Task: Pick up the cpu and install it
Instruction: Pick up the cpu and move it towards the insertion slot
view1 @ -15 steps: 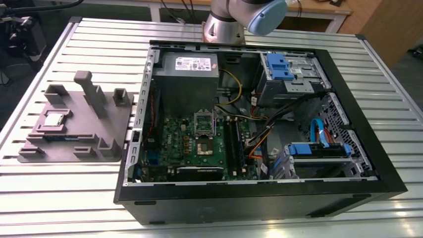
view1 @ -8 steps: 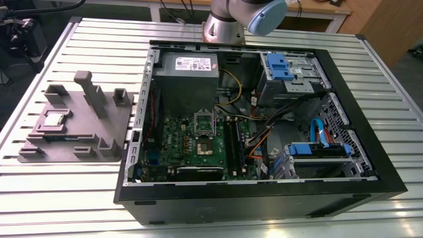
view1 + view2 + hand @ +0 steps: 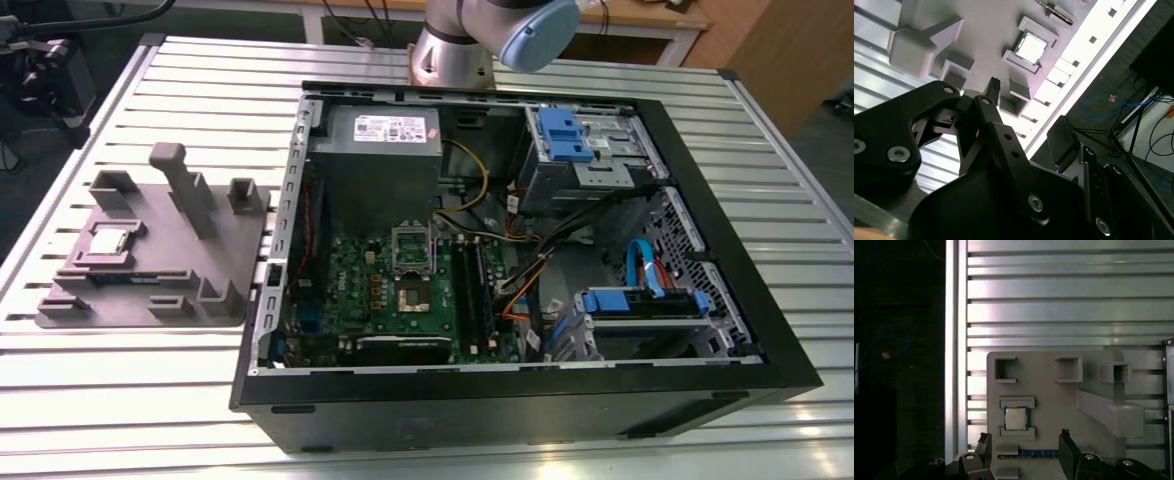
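Observation:
The cpu [image 3: 110, 241], a small square chip with a shiny silver top, lies flat in a pocket of the grey holder plate [image 3: 140, 300] at the exterior view's left. In both wrist views it rests between two raised lips, cpu [image 3: 1016, 418] and cpu [image 3: 1032, 47]. My gripper [image 3: 1025, 436] hovers above the plate, open, with nothing between its black fingers [image 3: 1068, 450]. The gripper [image 3: 1029, 107] is clear of the chip. The socket [image 3: 411, 248] sits on the green motherboard inside the open computer case [image 3: 747, 330].
A long memory stick [image 3: 1038, 453] lies in the plate's slot beside the chip. Tall grey posts [image 3: 184, 190] stand on the plate. Inside the case are a grey power supply [image 3: 376, 135], blue drive brackets [image 3: 561, 130] and loose cables. The ribbed metal table [image 3: 1069, 310] ends at an edge near the plate.

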You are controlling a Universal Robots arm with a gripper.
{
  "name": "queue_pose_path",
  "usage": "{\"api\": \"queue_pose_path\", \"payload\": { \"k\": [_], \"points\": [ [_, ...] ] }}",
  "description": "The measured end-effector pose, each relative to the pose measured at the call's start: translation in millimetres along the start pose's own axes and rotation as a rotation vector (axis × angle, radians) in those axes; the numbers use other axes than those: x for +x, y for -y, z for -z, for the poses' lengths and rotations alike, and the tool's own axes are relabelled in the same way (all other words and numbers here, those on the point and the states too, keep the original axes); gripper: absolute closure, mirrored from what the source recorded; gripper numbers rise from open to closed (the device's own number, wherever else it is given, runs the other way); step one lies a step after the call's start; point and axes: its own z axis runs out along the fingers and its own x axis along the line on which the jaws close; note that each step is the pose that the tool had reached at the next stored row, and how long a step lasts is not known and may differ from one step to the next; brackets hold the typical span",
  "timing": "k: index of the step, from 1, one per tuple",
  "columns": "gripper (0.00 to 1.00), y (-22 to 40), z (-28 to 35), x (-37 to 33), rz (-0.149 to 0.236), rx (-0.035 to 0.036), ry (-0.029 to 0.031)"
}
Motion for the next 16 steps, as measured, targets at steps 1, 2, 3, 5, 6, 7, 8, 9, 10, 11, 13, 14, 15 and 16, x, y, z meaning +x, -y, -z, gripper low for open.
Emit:
{"api": "queue_pose_path", "payload": {
  "k": [1,2,3,5,6,7,8,9,10,11,13,14,15,16],
  "points": [
    [0.35,0.0,-0.3,0.0,0.0,0.0001,0.0],
    [0.35,0.0,-0.6,0.0,0.0,0.0,0.0],
    [0.35,0.0,-0.9,0.0,0.0,0.0,0.0],
    [0.35,0.1,-1.6,-0.1,0.0,0.0,0.0],
    [0.35,0.1,-1.9,-0.1,0.0,0.0,0.0],
    [0.35,0.1,-2.2,-0.1,0.0,0.0,0.0],
    [0.35,0.1,-2.5,-0.1,0.0,0.0,0.0],
    [0.35,0.1,-2.8,-0.1,0.0,0.0,-0.0001],
    [0.35,0.1,-3.1,-0.1,0.0,0.0,0.0],
    [0.35,0.2,-3.4,-0.1,0.0,0.0001,-0.0001],
    [0.35,0.2,-3.9,-0.1,0.0,0.0,-0.0001],
    [0.35,0.2,-4.1,-0.1,0.0,0.0001,-0.0001],
    [0.35,0.2,-4.4,-0.1,0.0,0.0,-0.0001],
    [0.35,0.2,-4.6,-0.1,0.0,0.0001,0.0]
  ]
}}
